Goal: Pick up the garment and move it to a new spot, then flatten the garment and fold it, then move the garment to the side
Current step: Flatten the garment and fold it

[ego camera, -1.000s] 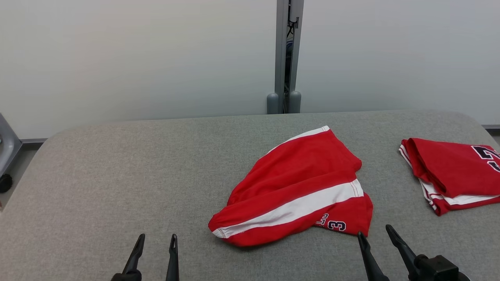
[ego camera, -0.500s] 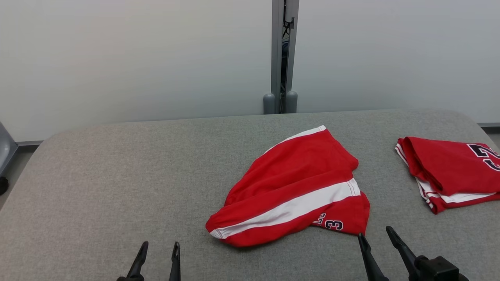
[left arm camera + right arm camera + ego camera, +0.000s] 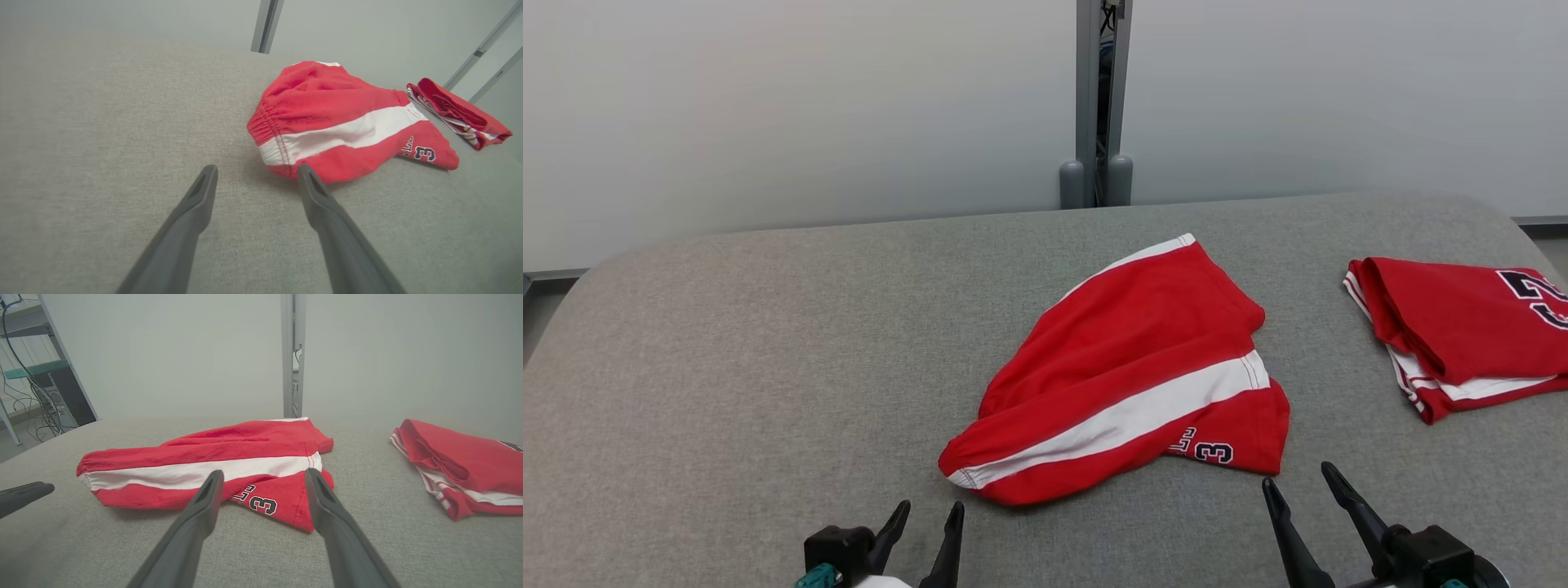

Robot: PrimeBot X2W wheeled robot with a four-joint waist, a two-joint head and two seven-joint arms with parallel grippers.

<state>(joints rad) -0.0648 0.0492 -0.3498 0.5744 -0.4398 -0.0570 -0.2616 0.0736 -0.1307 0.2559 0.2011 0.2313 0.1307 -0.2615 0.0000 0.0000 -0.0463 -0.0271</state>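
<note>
Garment [image 3: 1127,384] on grey fabric bench [image 3: 727,367], as I see it from the remote station. The garment is a pair of red shorts with a broad white stripe and a dark "3" printed near one hem. It lies crumpled rather than flat, a little right of the bench's middle in the head view, gathered waistband toward the near left, printed hem toward the near right. The left jaws, at the lower left of the head view, are spread and hold nothing. In the left wrist view their two dark fingers [image 3: 200,196] stand apart over bare bench, the one nearer the garment with its tip just beside the waistband end (I cannot tell whether it touches the cloth). The right jaws, at the lower right of the head view, are likewise spread and empty. In the right wrist view their fingers [image 3: 204,502] frame the printed hem, tips just beside its edge. A second red garment [image 3: 1454,335], folded, with white trim and part of a dark numeral showing, lies toward the bench's right edge, well apart from the shorts. Behind the bench stand a pale wall [image 3: 768,106] and a grey upright post [image 3: 1094,90].
</note>
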